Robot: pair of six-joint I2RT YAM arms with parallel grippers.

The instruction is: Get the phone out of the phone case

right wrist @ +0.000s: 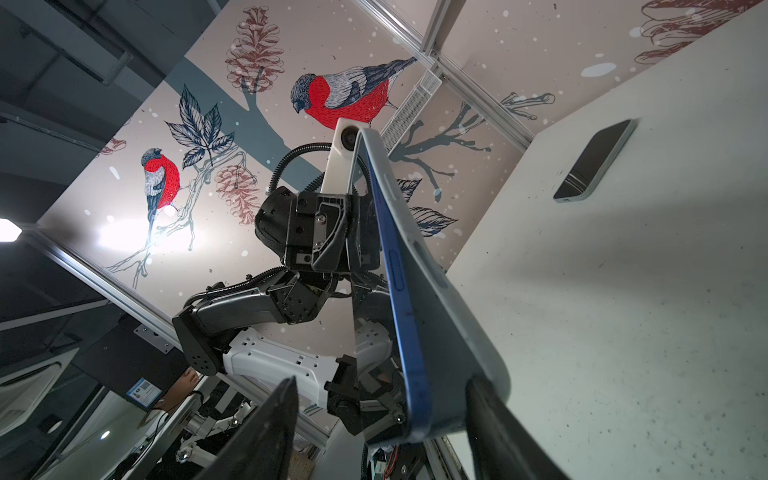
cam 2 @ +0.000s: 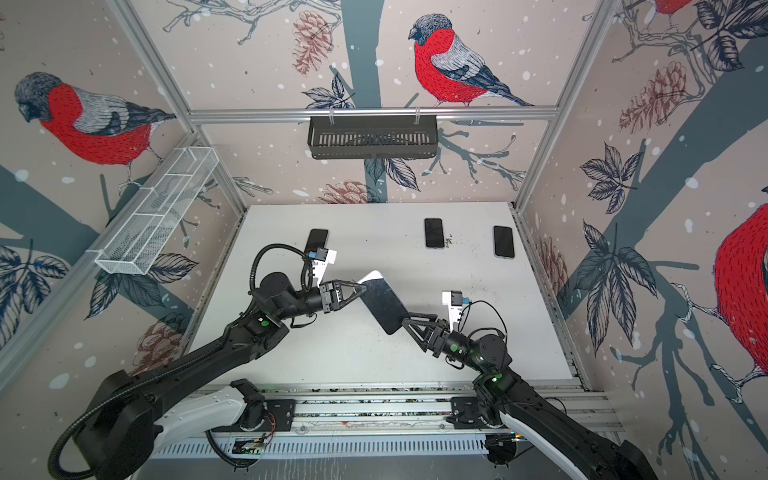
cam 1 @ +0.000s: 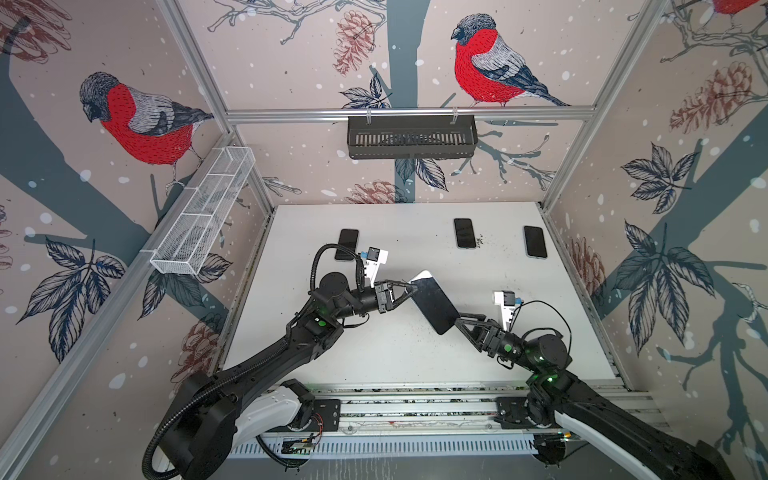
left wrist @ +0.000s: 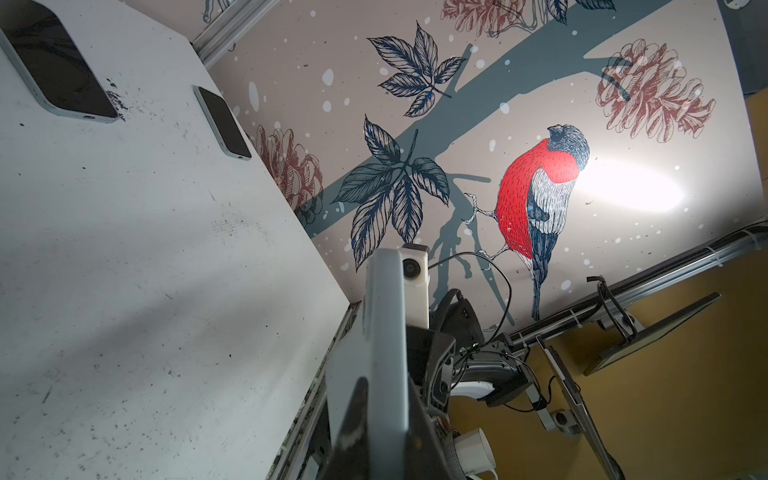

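A phone [cam 1: 434, 305] with a dark screen and blue edge [right wrist: 405, 324] sits in a pale grey phone case [right wrist: 449, 332] and is held tilted above the table in both top views. My left gripper [cam 1: 411, 286] is shut on the far end of the case [left wrist: 382, 332]. My right gripper [cam 1: 459, 322] is open around the near end. In the right wrist view one finger [right wrist: 490, 415] lies against the back of the case, while the other finger [right wrist: 270, 424] stands well away from the screen side. The blue edge shows beside the case's rim at that end.
Three more phones lie flat at the back of the white table [cam 1: 374, 353]: one at left [cam 1: 347, 244], one in the middle [cam 1: 464, 232], one at right [cam 1: 535, 241]. A black basket [cam 1: 411, 137] hangs on the back wall. A white mesh basket [cam 1: 203, 212] hangs on the left wall.
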